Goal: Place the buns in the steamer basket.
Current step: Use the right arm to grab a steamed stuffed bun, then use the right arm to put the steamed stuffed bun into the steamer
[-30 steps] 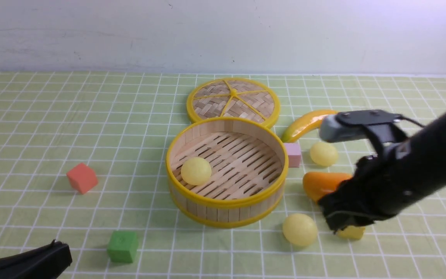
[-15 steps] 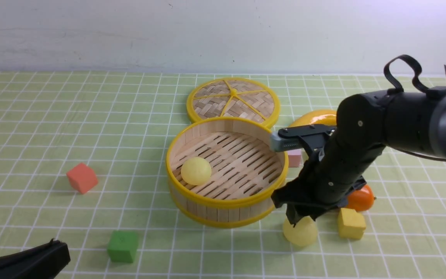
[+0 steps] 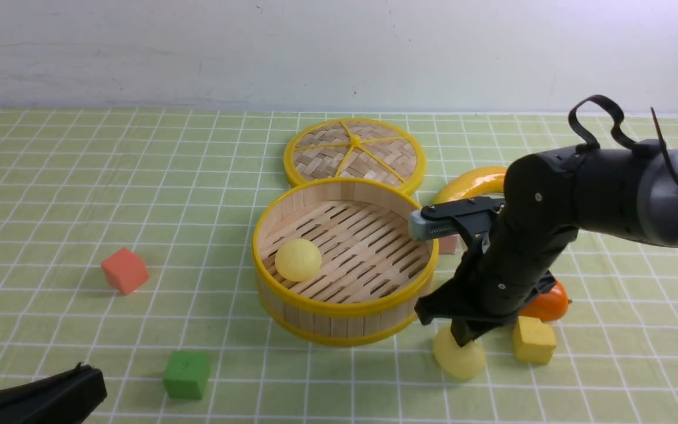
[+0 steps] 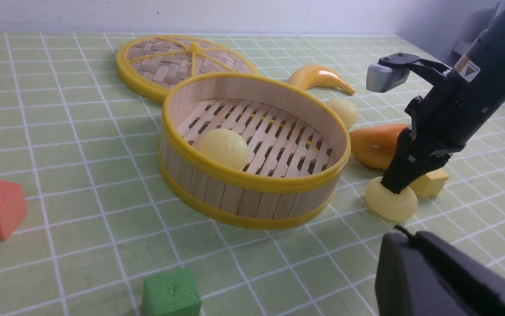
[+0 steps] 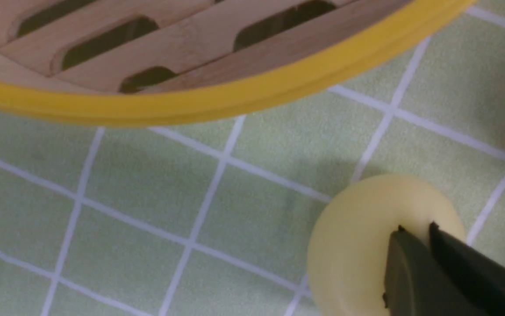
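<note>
The steamer basket [image 3: 339, 309] stands mid-table with one bun [image 3: 298, 259] on its slatted floor. A second bun [image 3: 459, 358] lies on the cloth just off the basket's front right. My right gripper [image 3: 463, 340] points down onto it. In the right wrist view the jaws [image 5: 415, 229] are nearly together, with their tips pinching the top of this bun [image 5: 357, 245]. A third bun [image 4: 343, 110] shows only in the left wrist view, beyond the basket near the banana. My left gripper [image 3: 88, 377] is well above the table at the near left, jaws together and empty.
A woven lid [image 3: 354, 154] lies behind the basket. A banana [image 3: 471, 184], a pink cube [image 3: 447, 244], an orange mango [image 3: 545, 303] and a yellow cube [image 3: 533, 340] crowd the right side by my right arm. A red cube [image 3: 125, 270] and a green cube [image 3: 186, 374] sit at the left.
My right arm swung left from over the yellow cube to the front bun and came down until its tips pinch the bun's top. The left arm stayed put.
</note>
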`<state>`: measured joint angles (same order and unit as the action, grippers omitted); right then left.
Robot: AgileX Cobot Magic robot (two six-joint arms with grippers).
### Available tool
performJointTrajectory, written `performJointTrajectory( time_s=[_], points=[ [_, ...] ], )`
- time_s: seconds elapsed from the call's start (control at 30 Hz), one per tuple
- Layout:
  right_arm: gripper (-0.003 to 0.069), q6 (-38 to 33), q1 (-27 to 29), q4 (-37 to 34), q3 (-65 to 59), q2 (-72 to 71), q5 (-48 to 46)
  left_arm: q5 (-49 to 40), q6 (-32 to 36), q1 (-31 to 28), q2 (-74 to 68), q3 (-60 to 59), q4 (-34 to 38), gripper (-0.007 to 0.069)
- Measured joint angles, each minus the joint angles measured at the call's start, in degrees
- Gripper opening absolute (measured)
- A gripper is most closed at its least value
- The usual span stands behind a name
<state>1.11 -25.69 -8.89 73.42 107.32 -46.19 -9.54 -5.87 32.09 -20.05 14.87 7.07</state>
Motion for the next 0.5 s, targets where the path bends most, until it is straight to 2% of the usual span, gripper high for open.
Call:
performJointTrajectory(
  time_s=[0.23,0.37,0.5],
  points=[
    [0.0007,-1.42,-0.87,-2.09,5.42,-5.93,-3.55,0.06,0.00,0.00,0.00,0.00,0.00,0.0009],
    [0.0008,-3.89,-2.89,-5.55,13.02,-5.26,0.39,0.17,0.00,0.00,0.00,0.00,-0.19,0.0011],
    [0.0013,-4.06,-2.95,-5.82,18.63,1.25,2.93,0.36,0.00,0.00,0.00,0.00,-0.23,0.0015]
  ],
)
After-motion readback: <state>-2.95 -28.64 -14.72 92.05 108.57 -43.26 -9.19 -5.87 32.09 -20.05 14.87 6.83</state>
